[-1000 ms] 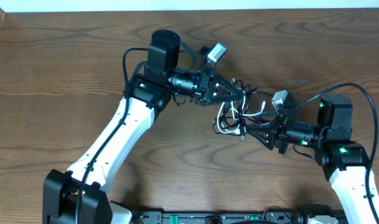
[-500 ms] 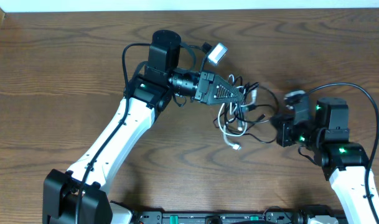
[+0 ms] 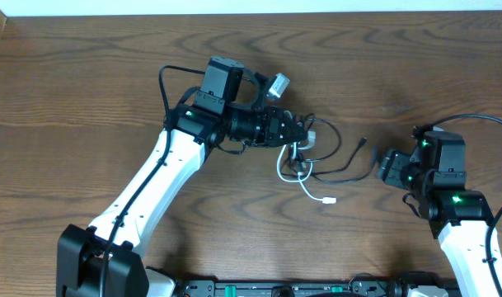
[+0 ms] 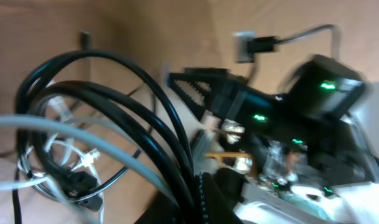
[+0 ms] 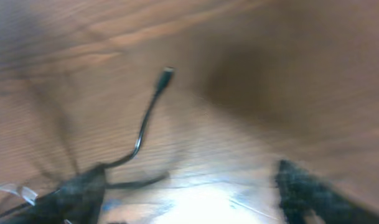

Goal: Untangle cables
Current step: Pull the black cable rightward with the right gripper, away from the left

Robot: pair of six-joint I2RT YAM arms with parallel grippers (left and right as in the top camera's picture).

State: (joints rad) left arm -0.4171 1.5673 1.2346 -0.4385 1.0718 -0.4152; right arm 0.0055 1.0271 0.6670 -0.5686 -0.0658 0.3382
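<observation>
The black cable and the white cable are tangled in a bundle at table centre. My left gripper (image 3: 300, 132) is shut on the bundle's top; in the left wrist view black cable loops (image 4: 114, 93) run into its jaws (image 4: 198, 199), with white cable (image 4: 65, 149) behind. The white cable (image 3: 312, 191) trails down-right to a plug. The black cable (image 3: 345, 171) stretches right, its plug end lifted. My right gripper (image 3: 381, 165) is open and empty just right of it; in the right wrist view the black cable (image 5: 145, 118) lies ahead of the spread fingers (image 5: 189, 193).
The brown wooden table (image 3: 86, 99) spreads around the arms. The thick black wires of the left arm (image 3: 164, 82) and right arm (image 3: 490, 124) loop beside their wrists. The table's far edge runs along the top of the overhead view.
My right gripper let go of the tangle, opened and drew back to the right. The bundle sank toward the table, and the white and black ends spread out to the right.
</observation>
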